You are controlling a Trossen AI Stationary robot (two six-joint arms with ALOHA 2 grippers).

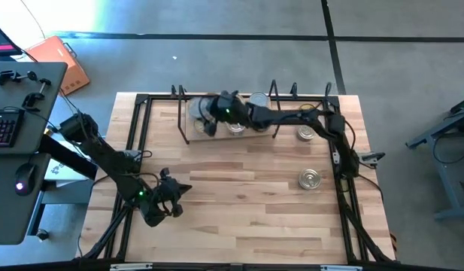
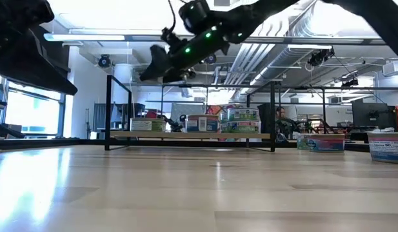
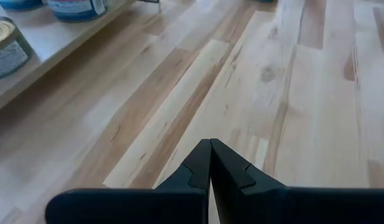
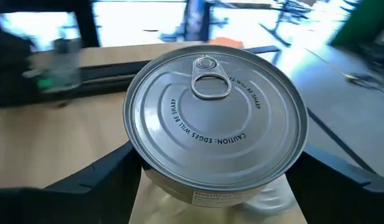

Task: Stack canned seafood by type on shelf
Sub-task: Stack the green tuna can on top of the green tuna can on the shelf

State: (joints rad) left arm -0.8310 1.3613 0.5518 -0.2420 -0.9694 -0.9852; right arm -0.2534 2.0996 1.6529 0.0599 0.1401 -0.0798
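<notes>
Right gripper (image 1: 209, 118) is above the left part of the shelf (image 1: 280, 134), and its fingers (image 4: 92, 177) are spread wide around a tin (image 4: 215, 124) on both sides. This tin does not rest on anything below it. Our left gripper (image 1: 179, 197) waits low over the table (image 1: 247, 203), left of its middle, with the two fingers pressed together.

We see a table of light wooden planks inside a black metal frame, on a grey concrete floor. Behind it, in the low view, is an open office room with ceiling pipes and monitors.

On the held tin we see a silver lid with a ring pull and a printed warning about sharp edges.

From above we count three loose tins on the table: one (image 1: 310, 179) at the right side, two (image 1: 306, 135) just beside the shelf. On the shelf we cannot count them exactly; the low view shows one stack of two (image 2: 242, 121).
</notes>
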